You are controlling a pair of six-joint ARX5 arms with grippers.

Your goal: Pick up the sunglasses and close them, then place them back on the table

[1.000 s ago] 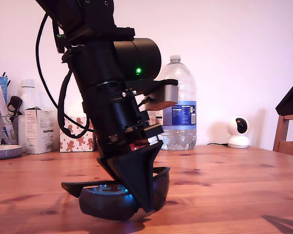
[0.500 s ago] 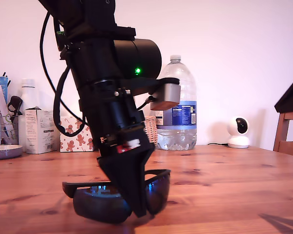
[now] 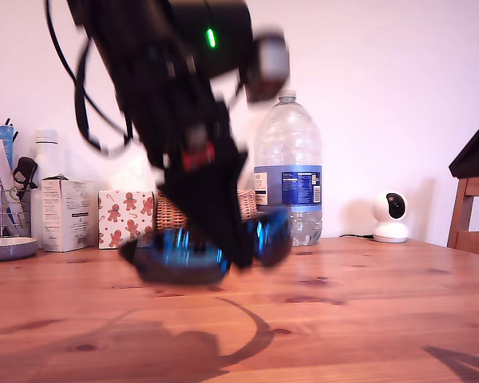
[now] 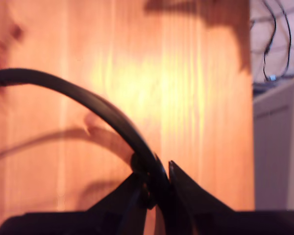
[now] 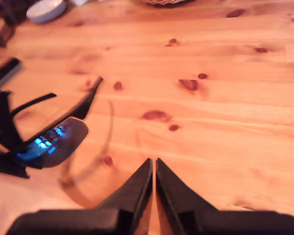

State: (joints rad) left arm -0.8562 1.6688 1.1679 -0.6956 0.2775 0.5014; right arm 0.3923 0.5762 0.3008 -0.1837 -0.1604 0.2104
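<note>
The sunglasses [image 3: 184, 255], black with blue mirrored lenses, hang blurred in the air above the table [image 3: 367, 319] at the exterior view's centre left. My first gripper [image 3: 241, 257] is shut on their frame. In the first wrist view a thin black arm of the sunglasses [image 4: 88, 103] curves out from the closed first gripper [image 4: 159, 183]. In the second wrist view my second gripper [image 5: 153, 169] is shut with nothing in it, above bare table [image 5: 210, 107]. It is apart from the sunglasses [image 5: 59, 139], whose arms stand open.
Along the back stand a large water bottle [image 3: 287, 167], a white camera [image 3: 391, 215], a gingerbread-print box [image 3: 126, 217], a white carton [image 3: 64, 214], a wicker basket [image 3: 172, 211] and a wire rack of pens [image 3: 4, 191]. A wooden chair [image 3: 471, 219] is at the exterior view's right.
The first arm has risen fast, lifting the sunglasses off the table; half a second ago they lay low near the front edge. The arm and glasses now blur with motion.
</note>
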